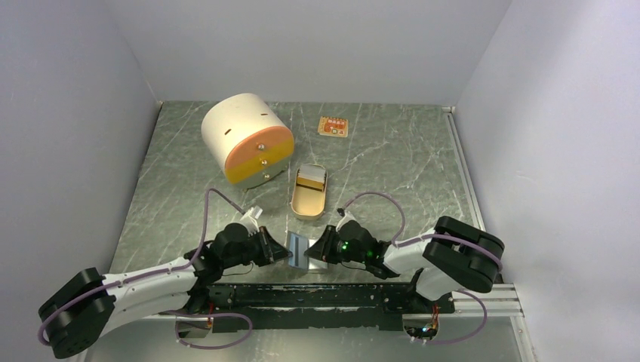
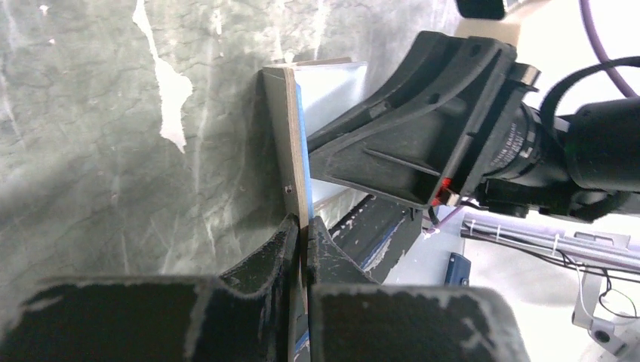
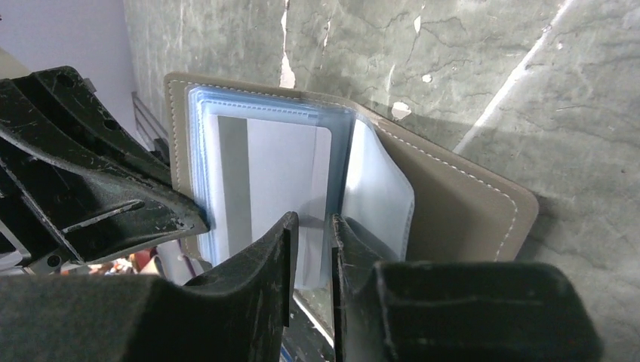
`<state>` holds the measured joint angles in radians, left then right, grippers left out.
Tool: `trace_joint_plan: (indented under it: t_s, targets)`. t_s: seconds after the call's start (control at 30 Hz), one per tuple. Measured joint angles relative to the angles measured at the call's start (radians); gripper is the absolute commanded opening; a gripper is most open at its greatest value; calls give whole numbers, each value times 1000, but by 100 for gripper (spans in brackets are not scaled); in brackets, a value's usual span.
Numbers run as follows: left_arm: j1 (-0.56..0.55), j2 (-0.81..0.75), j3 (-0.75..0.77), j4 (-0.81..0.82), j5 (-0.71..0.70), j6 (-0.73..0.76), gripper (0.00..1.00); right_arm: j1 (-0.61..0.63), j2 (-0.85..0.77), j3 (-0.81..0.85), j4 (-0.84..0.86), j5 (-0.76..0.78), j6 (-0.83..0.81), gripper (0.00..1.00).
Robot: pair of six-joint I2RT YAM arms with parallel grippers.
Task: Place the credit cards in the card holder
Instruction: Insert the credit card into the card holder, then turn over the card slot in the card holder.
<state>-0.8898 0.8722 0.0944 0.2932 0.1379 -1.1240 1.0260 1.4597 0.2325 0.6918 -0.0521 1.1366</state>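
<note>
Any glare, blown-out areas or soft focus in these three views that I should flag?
Top external: evenly lit, sharp, soft shadows only. Left wrist: the background at right is blown out white; the left claw in the foreground is slightly soft. Right wrist: the right claw is blurred up close; the card holder is sharp, its clear sleeves faintly glossy.

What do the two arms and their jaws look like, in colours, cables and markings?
The left arm and right arm have white links with bulky black joints. A lilac cable loops along each. The jaws are black plastic, scuffed pale at the edges. A green light glows on the right wrist, and white lettering is printed on it.
</note>
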Motion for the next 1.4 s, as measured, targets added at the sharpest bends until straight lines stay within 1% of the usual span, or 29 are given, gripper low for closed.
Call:
trace_joint_plan:
  t_s: [0.27, 0.3, 0.43, 0.53, 0.83, 1.0, 1.1, 1.4]
  targets:
    - [0, -20, -19, 56, 18, 18, 9, -6, 3, -5, 21, -9, 8, 34]
    - [0, -17, -19, 60, 21, 20, 9, -6, -3, -5, 18, -8, 8, 33]
    - [0, -7, -20, 85, 32, 30, 9, -6, -22, -5, 15, -8, 7, 26]
    - [0, -8, -25, 115, 43, 39, 9, -6, -21, -5, 18, -9, 8, 23]
    - [0, -6, -43, 172, 62, 47, 9, -11, -16, -10, 27, -12, 11, 24]
    - [0, 17, -43, 200, 76, 54, 9, -16, 8, -13, 51, -24, 15, 25]
    - [0, 35, -43, 213, 80, 55, 9, -19, 13, -21, 60, -28, 20, 26]
    - [0, 126, 12, 178, 80, 55, 9, -26, 20, -26, 68, -29, 23, 27]
